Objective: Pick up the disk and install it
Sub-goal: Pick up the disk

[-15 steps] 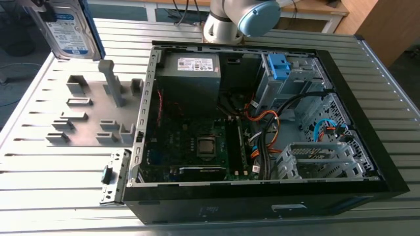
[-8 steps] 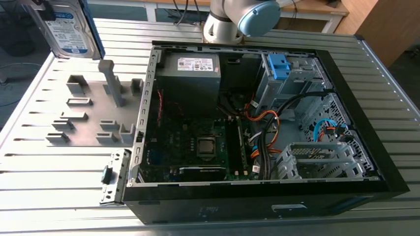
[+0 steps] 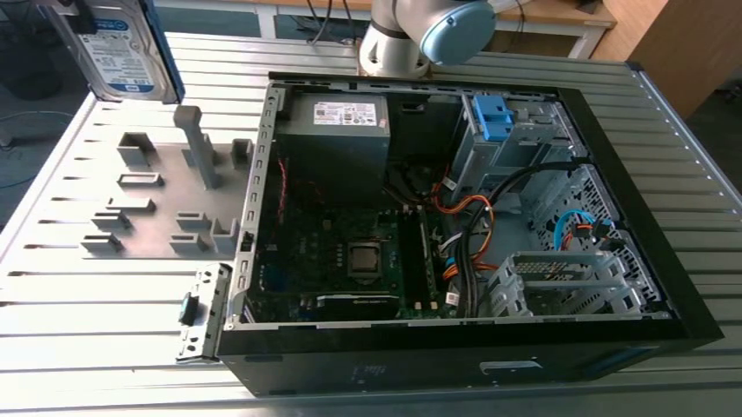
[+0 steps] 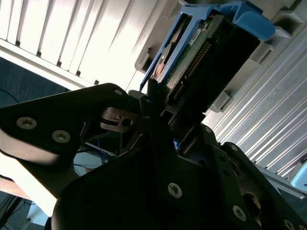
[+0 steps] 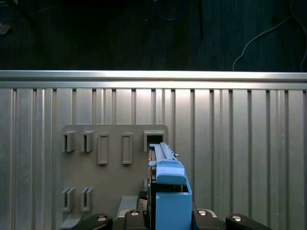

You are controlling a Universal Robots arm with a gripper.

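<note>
The disk (image 4: 206, 52), judged stiff, heavy and fragile, is clamped at one end by the pincer (image 4: 160, 103) above the slotted plate (image 5: 110, 187).

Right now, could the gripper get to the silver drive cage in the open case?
Probably yes: the case lies with its side off, leaving the drive cage open from above. Cables run close beside it, and the gripper is shut on the disk.

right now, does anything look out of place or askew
Nothing looks damaged or spilled. The only thing not set down is the disk, held in the gripper over the grey holder plate and slightly tilted in the exterior view. The computer case lies open.
</note>
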